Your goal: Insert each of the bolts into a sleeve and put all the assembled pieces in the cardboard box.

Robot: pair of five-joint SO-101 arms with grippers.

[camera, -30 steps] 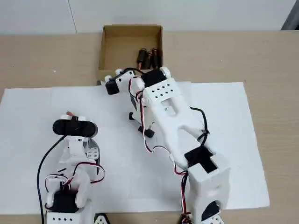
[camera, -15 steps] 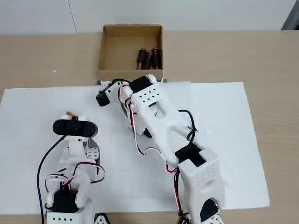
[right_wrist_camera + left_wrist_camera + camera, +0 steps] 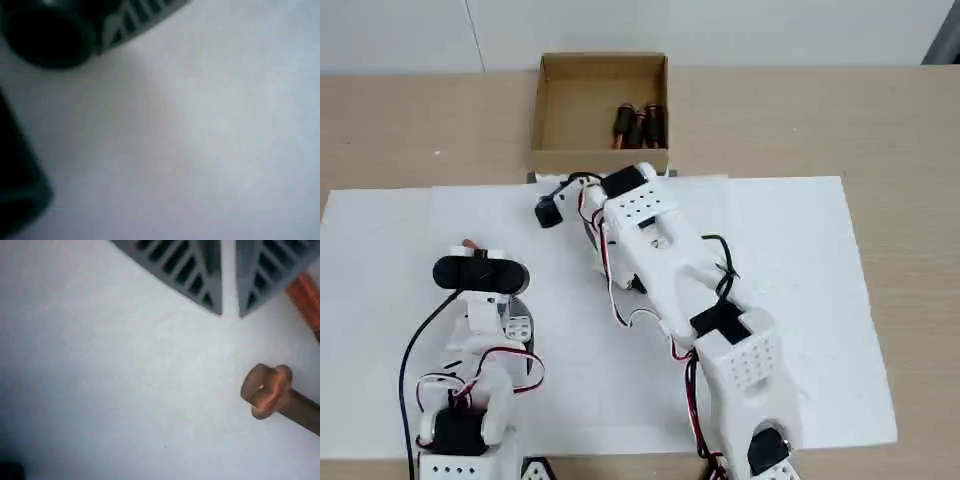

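The cardboard box (image 3: 552,100) stands at the table's far side with three dark assembled pieces (image 3: 640,123) in its right part. My right gripper (image 3: 552,205) hangs over the white paper just in front of the box. The right wrist view gives white paper and a dark round shape (image 3: 45,35) close up. My left gripper (image 3: 229,310) is low over the paper, its grey fingers (image 3: 190,265) almost together with nothing between them. A copper bolt (image 3: 267,390) lies just beyond the tips, and a threaded copper end (image 3: 306,299) shows beside one finger. The bolt's tip (image 3: 470,243) pokes out past the left arm.
White paper (image 3: 800,250) covers the table's middle. A small dark piece (image 3: 638,284), perhaps a sleeve, lies on it, partly hidden under the right arm. The box's front wall (image 3: 600,158) is right behind the right gripper. Bare paper lies to the right.
The right arm has drawn its gripper back from the box's front edge, toward the left and nearer over the paper. The left arm has kept still.
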